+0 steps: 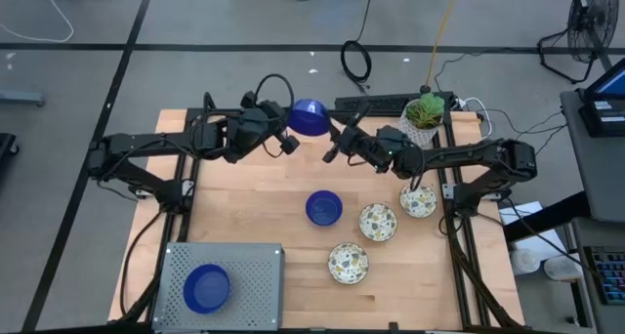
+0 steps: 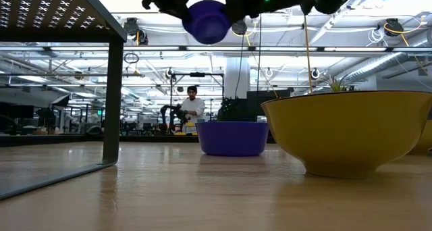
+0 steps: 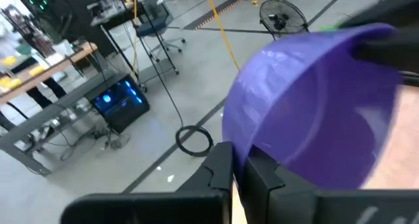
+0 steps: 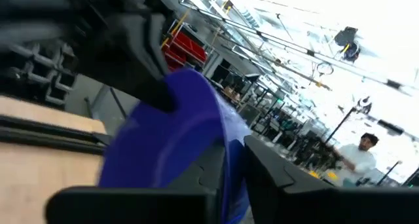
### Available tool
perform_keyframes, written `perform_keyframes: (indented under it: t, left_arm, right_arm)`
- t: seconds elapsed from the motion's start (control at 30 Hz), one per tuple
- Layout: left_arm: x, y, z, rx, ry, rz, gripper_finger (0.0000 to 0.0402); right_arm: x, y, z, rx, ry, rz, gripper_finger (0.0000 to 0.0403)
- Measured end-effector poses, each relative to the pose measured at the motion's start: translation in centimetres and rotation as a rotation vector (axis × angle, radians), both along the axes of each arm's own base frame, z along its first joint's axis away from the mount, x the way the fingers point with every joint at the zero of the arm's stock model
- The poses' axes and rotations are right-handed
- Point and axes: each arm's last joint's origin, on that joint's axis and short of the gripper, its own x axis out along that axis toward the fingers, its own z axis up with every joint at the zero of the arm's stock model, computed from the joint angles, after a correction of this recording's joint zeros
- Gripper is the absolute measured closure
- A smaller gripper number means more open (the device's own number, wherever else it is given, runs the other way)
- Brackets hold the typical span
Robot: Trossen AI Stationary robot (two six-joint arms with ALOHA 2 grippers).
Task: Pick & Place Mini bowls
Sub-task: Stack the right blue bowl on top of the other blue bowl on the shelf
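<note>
Blue bowl (image 1: 309,118) hangs in the air at 12 o'clock above the surface (image 1: 254,202), pinched at its rim by both the left gripper (image 1: 289,142) and the right gripper (image 1: 332,148), seemingly mid-handover. You have one blue bowl (image 1: 206,286) on the perforated tray (image 1: 254,271) at 7 o'clock. Another blue bowl (image 1: 323,208) and three speckled bowls (image 1: 378,222) wait at centre and 4 o'clock.

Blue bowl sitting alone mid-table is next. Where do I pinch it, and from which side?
Take the blue bowl by its rim, one finger inside and one outside, coming straight down. It sits upright and open. Probably use the edge away from the speckled bowl, which lies close on one side. Both left gripper and right gripper are busy at the raised blue bowl.
</note>
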Motion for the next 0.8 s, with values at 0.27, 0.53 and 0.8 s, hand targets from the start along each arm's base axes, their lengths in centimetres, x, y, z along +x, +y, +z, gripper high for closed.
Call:
perform_keyframes:
  t: [0.27,0.53,0.8]
  left_arm:
    - [-2.4,-0.2,3.6,0.071,-0.059,0.082,0.0396]
    - [-6.0,-1.3,5.0,-0.002,-0.07,0.006,0.0396]
    - [-10.4,-3.3,5.3,-0.325,-0.131,-0.26,0.0396]
  right_arm:
    - [-0.2,0.1,-1.9,0.079,0.154,-0.204,0.0295]
    - [-1.2,0.5,-4.9,0.193,0.271,-0.077,0.0278]
    - [-6.1,-0.9,-5.6,0.344,0.228,-0.011,0.0288]
